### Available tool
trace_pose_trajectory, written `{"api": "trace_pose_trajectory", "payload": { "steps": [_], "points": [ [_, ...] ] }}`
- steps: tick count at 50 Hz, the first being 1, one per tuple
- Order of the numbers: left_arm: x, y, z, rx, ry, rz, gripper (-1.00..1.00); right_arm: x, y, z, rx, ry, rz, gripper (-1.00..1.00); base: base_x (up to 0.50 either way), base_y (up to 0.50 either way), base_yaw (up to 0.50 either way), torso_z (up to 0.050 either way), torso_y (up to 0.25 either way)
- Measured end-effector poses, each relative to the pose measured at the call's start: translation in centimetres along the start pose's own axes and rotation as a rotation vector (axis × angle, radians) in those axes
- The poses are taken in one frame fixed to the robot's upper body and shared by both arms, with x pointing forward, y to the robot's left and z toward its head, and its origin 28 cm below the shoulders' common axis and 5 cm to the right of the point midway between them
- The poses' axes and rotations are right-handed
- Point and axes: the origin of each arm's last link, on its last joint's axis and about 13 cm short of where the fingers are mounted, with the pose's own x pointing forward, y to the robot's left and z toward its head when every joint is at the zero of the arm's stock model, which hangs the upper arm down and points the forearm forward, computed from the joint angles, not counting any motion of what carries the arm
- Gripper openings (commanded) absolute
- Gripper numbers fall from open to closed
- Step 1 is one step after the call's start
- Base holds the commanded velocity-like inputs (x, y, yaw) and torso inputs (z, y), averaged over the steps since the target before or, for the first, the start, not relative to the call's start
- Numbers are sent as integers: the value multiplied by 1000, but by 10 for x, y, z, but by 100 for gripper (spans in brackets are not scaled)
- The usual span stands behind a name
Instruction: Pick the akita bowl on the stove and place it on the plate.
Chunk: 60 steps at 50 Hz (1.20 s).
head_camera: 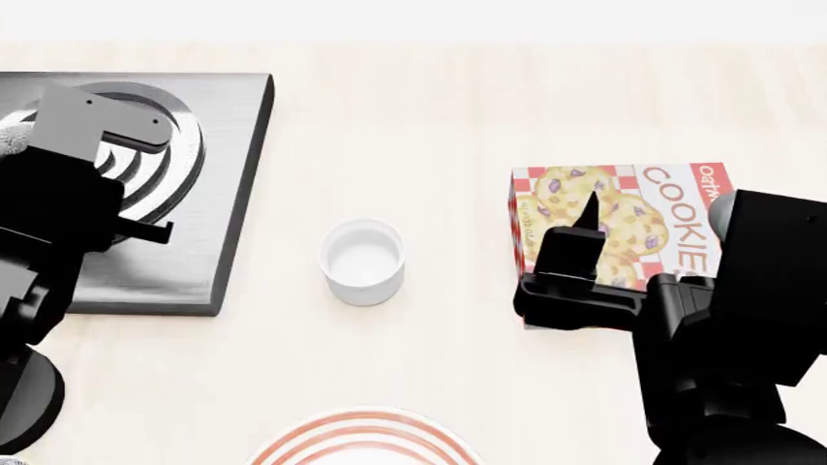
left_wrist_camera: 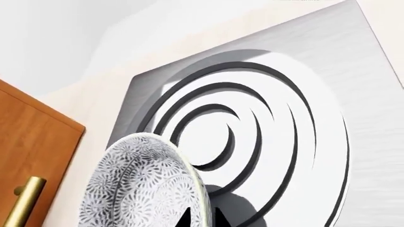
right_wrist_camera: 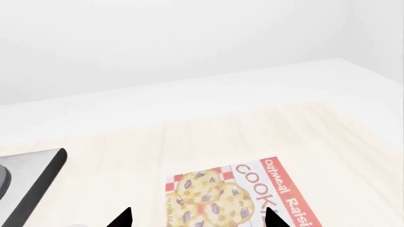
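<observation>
Two arms in shot, and the left one's over the stove [head_camera: 194, 223] at the counter's far-left corner. The left gripper [left_wrist_camera: 200, 218] sits right at the akita bowl [left_wrist_camera: 142, 184], which is tipped up on edge, speckled inside facing the wrist cam, a dark fingertip [left_wrist_camera: 187, 218] touching its rim. The claw's pinching the bowl. In the head view only a sliver of the bowl shows at the far-left edge, behind the arm, above the burner rings [left_wrist_camera: 252, 132]. An orange cabinet door [left_wrist_camera: 31, 142] w/ a brass handle [left_wrist_camera: 24, 201] shows past the stove's edge. The plate [head_camera: 364, 441], red rings and all, peeks in at the counter's near edge, centre, well apart from the stove. Between them stands a small white cup [head_camera: 363, 260], just beside the stove's right edge. Over on the right half of the counter [head_camera: 427, 126] lies a cookie box [head_camera: 621, 218], flat, label up. The right gripper [right_wrist_camera: 198, 218] hovers over it, tips spread wide, nothing btwn them.
</observation>
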Motion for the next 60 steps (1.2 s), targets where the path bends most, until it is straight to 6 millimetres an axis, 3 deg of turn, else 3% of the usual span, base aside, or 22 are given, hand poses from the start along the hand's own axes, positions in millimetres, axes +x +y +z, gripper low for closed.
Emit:
{"api": "trace_pose_trajectory", "payload": {
  "steps": [17,23,32,41,50,60],
  "points": [
    [1,3,1,-27,-8,10,-100,1,0,0,1,1,-2,100,0,0,0,0,0],
    [-3,12,23,-87,-101,27,-100,1,-1,0,1,2,-3,100,0,0,0,0,0],
    [-34,30,72,-104,-384,-62,-100,0,-1,0,1,2,-4,100,0,0,0,0,0],
    [-81,48,93,148,-719,-189,-100,0,0,0,-1,2,-5,100,0,0,0,0,0],
    [-121,47,80,472,-935,-340,-100,0,0,0,-1,2,-4,100,0,0,0,0,0],
    [-146,42,52,717,-1011,-519,-100,0,0,0,-1,2,-4,100,0,0,0,0,0]
  ]
}}
